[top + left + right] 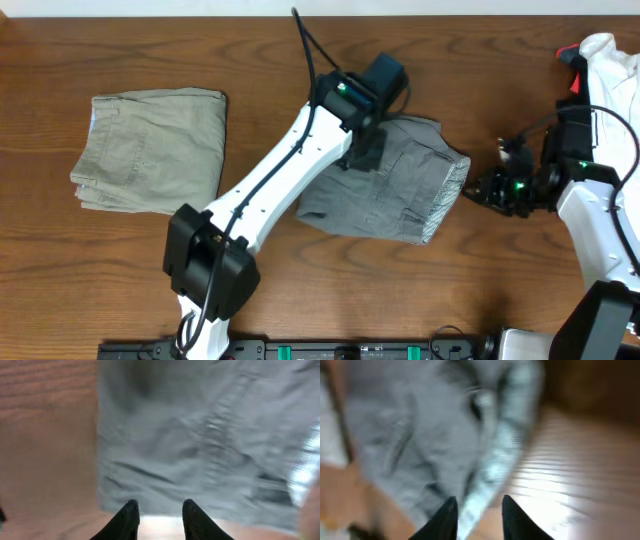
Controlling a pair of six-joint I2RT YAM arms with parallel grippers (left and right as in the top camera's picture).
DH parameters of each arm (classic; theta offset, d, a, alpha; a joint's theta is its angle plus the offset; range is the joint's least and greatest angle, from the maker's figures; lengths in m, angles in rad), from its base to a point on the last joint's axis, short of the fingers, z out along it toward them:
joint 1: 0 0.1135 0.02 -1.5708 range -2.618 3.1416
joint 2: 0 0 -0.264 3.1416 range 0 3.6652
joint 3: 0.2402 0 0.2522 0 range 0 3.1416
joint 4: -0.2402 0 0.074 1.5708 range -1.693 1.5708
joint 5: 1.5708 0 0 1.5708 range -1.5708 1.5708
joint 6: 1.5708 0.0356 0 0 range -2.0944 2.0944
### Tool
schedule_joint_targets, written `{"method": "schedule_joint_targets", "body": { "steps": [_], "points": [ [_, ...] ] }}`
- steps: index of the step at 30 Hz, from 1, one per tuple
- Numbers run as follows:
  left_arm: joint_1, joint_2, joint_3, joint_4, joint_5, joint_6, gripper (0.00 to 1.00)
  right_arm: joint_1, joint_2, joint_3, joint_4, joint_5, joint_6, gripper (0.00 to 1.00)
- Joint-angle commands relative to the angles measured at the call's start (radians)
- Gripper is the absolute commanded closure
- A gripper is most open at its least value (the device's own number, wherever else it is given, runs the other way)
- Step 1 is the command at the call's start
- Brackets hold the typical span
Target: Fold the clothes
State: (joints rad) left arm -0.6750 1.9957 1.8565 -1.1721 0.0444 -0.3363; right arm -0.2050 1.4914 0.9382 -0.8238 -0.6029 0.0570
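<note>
Grey shorts [400,195] lie on the worktop [100,265]; my left pincer [160,503] above them, right pincer [479,500] beside, both apart, empty.

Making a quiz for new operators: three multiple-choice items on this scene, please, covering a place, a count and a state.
1. The grey shorts lie: A in the middle; B far left; C far right.
2. Garments in view: A two; B three; C four.
3. The left gripper is: A open; B shut on cloth; C shut, empty.
Key: A, between beige shorts and white garment; B, those three pieces; A, a gap shows between its fingers, nothing in it.
</note>
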Motion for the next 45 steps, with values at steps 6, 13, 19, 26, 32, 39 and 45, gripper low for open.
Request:
{"method": "schedule_joint_targets", "body": {
  "steps": [6,13,19,26,32,39,45],
  "points": [
    [0.042,0.024,-0.357,0.257,-0.019,0.157,0.7,0.184,0.004,-0.003,0.051,-0.251,-0.185,0.79],
    [0.085,0.024,-0.507,0.3,-0.018,0.14,0.76,0.32,0.089,-0.018,0.123,-0.061,-0.087,0.81],
    [0.087,0.024,-0.518,0.304,-0.018,0.137,0.76,0.377,0.25,-0.052,0.198,-0.073,-0.08,0.85],
    [0.088,0.022,-0.517,0.28,-0.019,0.137,0.76,0.355,0.331,-0.051,0.002,0.543,0.275,0.99],
    [0.108,-0.012,-0.446,0.198,-0.019,0.137,0.78,0.29,0.227,-0.031,0.025,0.296,0.075,0.98],
    [0.12,-0.124,-0.311,0.267,0.126,0.163,0.73,0.228,0.047,0.012,0.114,-0.09,-0.072,0.99],
    [0.12,-0.11,-0.316,0.546,0.262,0.232,0.69,0.195,0.024,0.011,0.204,0.101,0.203,0.99]
  ]
}}
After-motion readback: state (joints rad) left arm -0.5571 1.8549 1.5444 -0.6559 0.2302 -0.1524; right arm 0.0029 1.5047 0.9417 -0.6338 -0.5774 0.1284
